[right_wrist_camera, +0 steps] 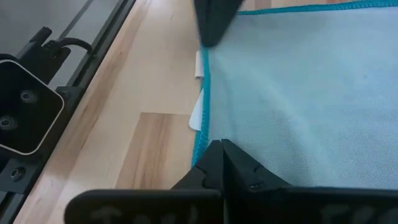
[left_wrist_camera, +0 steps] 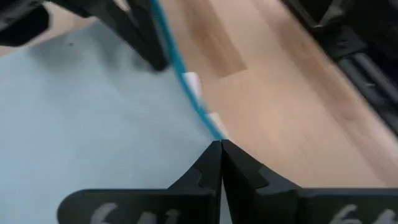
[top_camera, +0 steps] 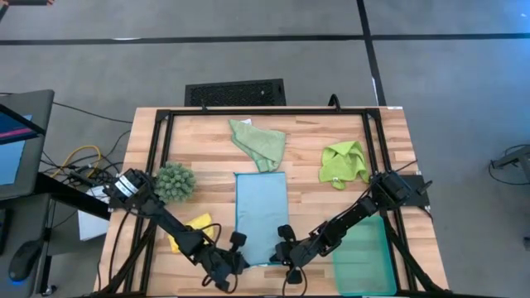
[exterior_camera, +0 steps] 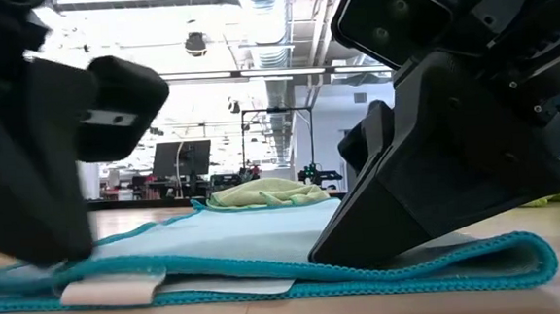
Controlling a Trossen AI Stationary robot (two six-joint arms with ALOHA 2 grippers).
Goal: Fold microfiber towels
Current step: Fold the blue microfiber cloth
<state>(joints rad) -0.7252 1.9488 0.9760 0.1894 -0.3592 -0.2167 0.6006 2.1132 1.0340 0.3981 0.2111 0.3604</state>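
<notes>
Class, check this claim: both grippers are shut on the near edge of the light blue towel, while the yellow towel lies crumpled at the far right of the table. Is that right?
Not quite. The left gripper and right gripper are shut on the light blue towel, but the crumpled towel at the far right is the lime green towel, as the high view shows. The yellow towel lies under the left arm.

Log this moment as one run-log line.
left gripper: shut on light blue towel, near edge | right gripper: shut on same edge | towel flat on table
</notes>
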